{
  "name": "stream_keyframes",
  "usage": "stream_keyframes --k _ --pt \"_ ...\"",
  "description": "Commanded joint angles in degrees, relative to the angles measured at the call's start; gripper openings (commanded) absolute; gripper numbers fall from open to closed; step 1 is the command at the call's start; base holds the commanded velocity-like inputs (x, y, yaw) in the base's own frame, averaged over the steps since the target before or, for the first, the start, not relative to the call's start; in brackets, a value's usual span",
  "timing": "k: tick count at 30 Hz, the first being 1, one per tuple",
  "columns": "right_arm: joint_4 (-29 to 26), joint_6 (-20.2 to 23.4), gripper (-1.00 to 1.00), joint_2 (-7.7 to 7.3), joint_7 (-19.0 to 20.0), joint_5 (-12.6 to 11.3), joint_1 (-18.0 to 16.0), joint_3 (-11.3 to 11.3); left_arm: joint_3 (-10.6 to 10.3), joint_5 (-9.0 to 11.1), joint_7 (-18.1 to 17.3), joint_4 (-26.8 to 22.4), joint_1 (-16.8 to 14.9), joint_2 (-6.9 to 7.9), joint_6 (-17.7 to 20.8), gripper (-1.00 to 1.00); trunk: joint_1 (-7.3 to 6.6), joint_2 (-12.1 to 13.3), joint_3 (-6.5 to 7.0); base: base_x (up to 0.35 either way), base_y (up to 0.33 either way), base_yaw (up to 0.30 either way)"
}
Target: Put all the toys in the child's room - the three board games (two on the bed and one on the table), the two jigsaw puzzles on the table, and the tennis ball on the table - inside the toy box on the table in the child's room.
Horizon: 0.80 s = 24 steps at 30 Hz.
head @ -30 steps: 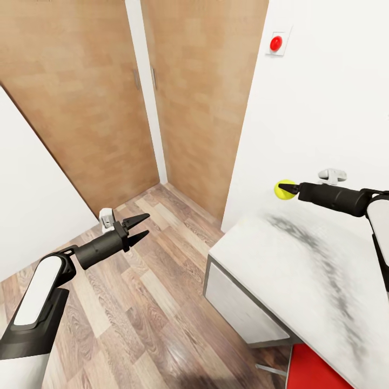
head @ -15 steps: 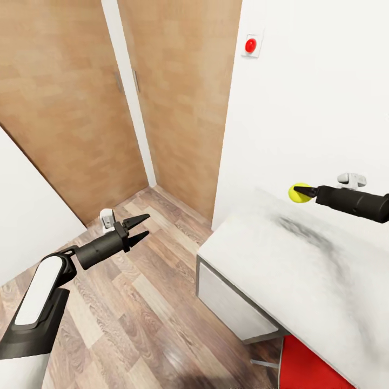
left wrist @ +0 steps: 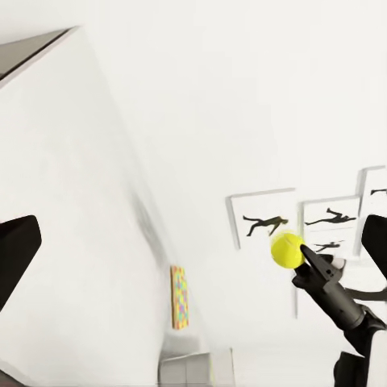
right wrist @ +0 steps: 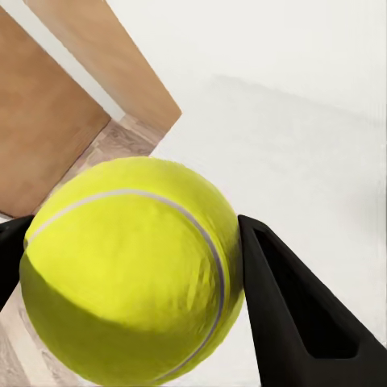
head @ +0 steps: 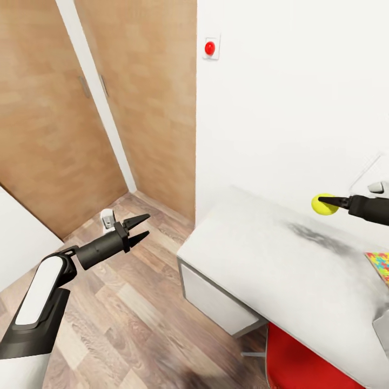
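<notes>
The tennis ball, small and yellow-green, is pinched between the two dark fingers of the right gripper and held in the air above the table, at about three o'clock in the head view. The right wrist view confirms the hold: a dark finger presses each side of the ball. A corner of one jigsaw puzzle, patterned in yellow, pink and blue, lies flat on the table's pale mottled top at about four o'clock. The left gripper hangs over the wood-plank floor at about eight o'clock, its fingers spread apart and holding nothing. A white wall with a red button stands behind the table, with wood-panelled doors at ten o'clock. The likely risk is the ball: it is round and gripped only at two narrow points, so a jolt while the robot turns could squeeze it out, and it would roll off the table.
</notes>
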Motion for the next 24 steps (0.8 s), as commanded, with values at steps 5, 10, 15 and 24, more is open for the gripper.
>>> stream_keyframes --k 5,10,15,24 --pt "0.01 0.27 -1.0 -1.75 -0.14 -1.73 0.75 -0.51 0.03 0.0 0.0 0.04 -0.03 -0.01 0.25 1.0 0.04 -0.1 0.12 0.0 0.0 -0.275" --pt "0.01 0.27 -1.0 -2.34 -0.14 -2.21 0.99 -0.86 0.03 0.0 0.0 0.1 -0.03 -0.02 0.25 1.0 0.04 -0.1 0.34 0.0 0.0 -0.275" --pt "0.01 0.27 -1.0 -2.61 -0.14 -2.49 1.1 -1.0 0.01 -0.03 0.0 0.24 -0.03 -0.1 0.25 1.0 0.04 -0.1 0.56 0.0 0.0 -0.274" --pt "0.01 0.27 -1.0 -2.81 -0.14 -2.61 1.09 -1.1 0.0 -0.13 0.0 0.61 -0.31 -0.82 0.25 1.0 0.04 -0.1 0.98 0.0 0.0 -0.269"
